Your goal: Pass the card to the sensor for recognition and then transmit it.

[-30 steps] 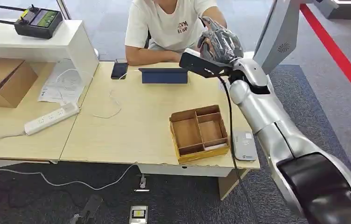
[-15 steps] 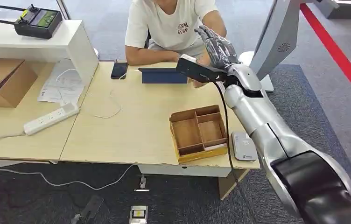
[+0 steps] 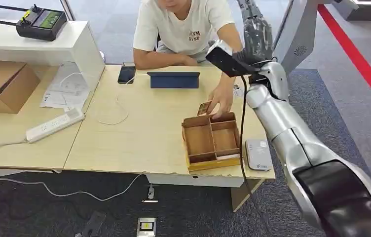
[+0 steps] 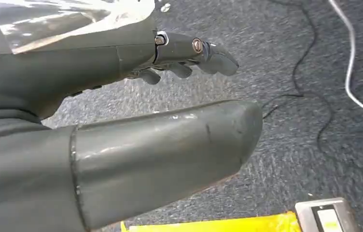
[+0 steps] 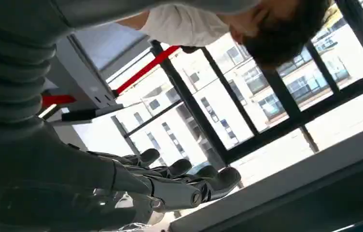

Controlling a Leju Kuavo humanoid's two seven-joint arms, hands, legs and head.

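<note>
The right hand (image 3: 256, 30) was raised with fingers spread, holding nothing. The card (image 3: 204, 108) lay well below its fingertips, pinched by the person's hand (image 3: 221, 101) just beside the wooden tray (image 3: 211, 140).

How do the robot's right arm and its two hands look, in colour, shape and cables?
The right arm is a glossy silver shell with rounded joints and a black section nearest the body. A black cable runs along it to a black box at the wrist. The right hand is dark grey with segmented fingers. The left hand has a thick grey thumb and darker fingers.
</note>
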